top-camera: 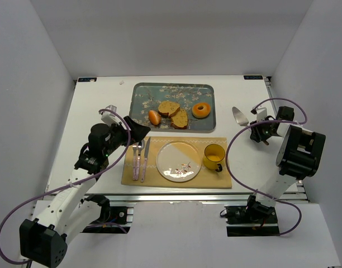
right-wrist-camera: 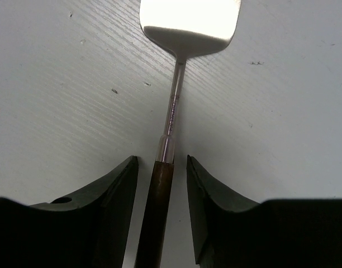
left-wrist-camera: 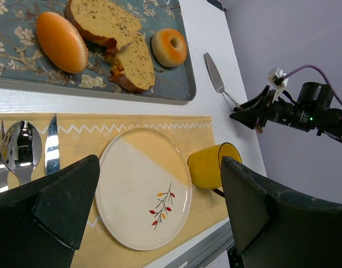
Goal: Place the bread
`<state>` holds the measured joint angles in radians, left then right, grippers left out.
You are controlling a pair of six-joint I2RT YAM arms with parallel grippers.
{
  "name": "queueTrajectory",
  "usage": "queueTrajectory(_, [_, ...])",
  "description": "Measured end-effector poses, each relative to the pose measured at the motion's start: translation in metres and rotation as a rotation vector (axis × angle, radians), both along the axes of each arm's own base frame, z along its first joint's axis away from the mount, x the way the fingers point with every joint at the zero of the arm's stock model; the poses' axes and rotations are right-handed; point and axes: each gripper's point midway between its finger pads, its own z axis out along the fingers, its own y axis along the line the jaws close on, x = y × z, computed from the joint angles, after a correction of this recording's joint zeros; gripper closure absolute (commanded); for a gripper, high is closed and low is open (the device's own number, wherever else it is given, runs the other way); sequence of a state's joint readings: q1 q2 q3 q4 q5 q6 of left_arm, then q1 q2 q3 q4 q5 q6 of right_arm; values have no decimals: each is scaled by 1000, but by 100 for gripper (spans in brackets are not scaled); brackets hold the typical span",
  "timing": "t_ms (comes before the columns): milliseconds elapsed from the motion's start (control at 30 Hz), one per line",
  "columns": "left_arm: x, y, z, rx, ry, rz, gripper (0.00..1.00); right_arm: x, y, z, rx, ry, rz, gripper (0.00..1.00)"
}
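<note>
Two slices of brown bread lie overlapping on the blue floral tray, also in the left wrist view. The second slice lies partly under the first. My left gripper is open and empty, hovering over the left part of the placemat, short of the tray; in its wrist view the jaws frame the plate. My right gripper is open, its jaws standing either side of a spatula's dark handle with a gap on each side.
An orange roll and a glazed doughnut share the tray. The yellow placemat holds a fork, spoon and knife, a white plate and a yellow mug. The spatula blade lies right of the tray.
</note>
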<state>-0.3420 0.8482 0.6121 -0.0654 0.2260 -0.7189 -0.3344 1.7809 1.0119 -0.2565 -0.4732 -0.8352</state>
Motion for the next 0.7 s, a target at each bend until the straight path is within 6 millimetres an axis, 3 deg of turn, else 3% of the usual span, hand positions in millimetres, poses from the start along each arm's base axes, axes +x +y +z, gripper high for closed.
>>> queueTrajectory(100, [0,0,0,-1,-2,0,2,0,0,0,2,1,-3,62])
queueTrajectory(400, [1,-1,2,-4,-10,-1,2,-1,0,0,10,14,-24,100])
queueTrajectory(500, [1,-1,2,-4,-10,0,2,-2,0,4,17,18,-35,100])
queueTrajectory(600, [1,0,4,-6,-16,0,2,3,2,24,29,6,-34,100])
queueTrajectory(700, [0,0,6,-8,-21,0,2,22,5,66,11,-77,-11,100])
